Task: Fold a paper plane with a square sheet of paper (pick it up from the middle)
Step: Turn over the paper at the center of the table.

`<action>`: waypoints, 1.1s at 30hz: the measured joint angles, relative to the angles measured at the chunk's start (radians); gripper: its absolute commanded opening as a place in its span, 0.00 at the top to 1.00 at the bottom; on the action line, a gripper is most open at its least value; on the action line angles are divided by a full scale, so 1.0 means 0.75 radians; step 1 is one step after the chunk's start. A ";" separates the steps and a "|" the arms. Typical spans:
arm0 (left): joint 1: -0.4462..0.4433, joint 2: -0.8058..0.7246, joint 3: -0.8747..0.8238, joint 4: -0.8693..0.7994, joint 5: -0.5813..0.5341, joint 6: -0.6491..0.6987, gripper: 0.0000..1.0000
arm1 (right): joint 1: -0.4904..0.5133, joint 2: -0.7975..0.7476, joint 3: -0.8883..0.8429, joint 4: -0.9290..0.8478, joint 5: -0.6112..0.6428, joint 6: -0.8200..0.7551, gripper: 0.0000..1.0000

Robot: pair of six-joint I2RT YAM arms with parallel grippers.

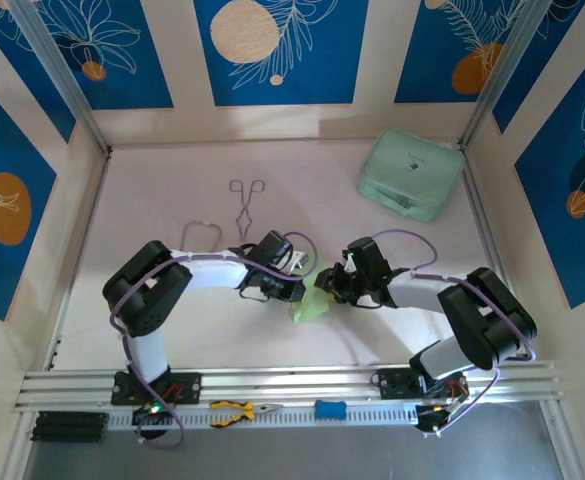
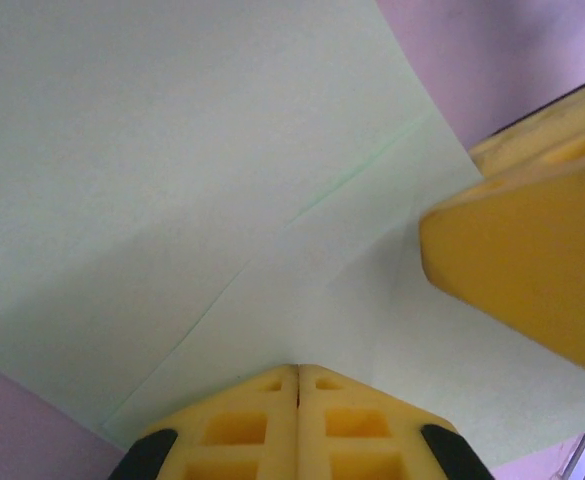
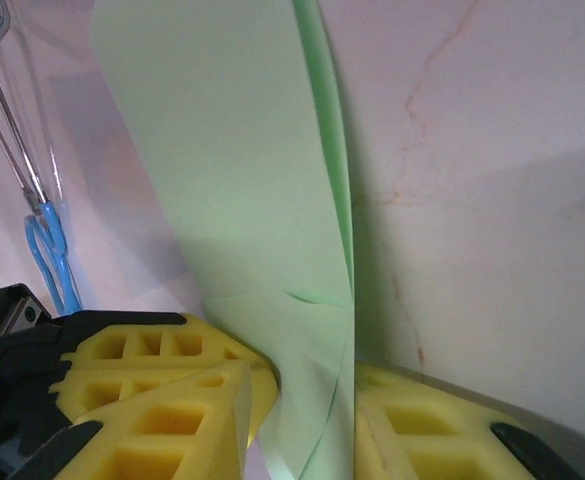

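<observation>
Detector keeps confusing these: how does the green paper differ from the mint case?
The paper is a thin creased sheet; the case is a bulky rounded box. The paper looks smaller than the case. The paper stands curled near centre; the case lies flat at far right. Both are pale green.

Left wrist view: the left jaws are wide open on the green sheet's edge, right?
No. On the left gripper the jaws are shut, pressed together on the edge of the green sheet; the left wrist view shows it.
</observation>
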 measured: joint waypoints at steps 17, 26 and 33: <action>0.000 -0.016 -0.011 -0.006 0.000 0.000 0.92 | -0.032 0.090 -0.001 0.121 -0.062 -0.080 0.79; 0.000 -0.132 -0.043 -0.032 -0.022 -0.024 0.77 | -0.041 0.056 -0.004 0.130 -0.085 -0.140 0.92; 0.000 -0.360 -0.075 -0.043 -0.142 -0.035 0.67 | -0.040 -0.191 0.033 -0.094 -0.046 -0.242 0.94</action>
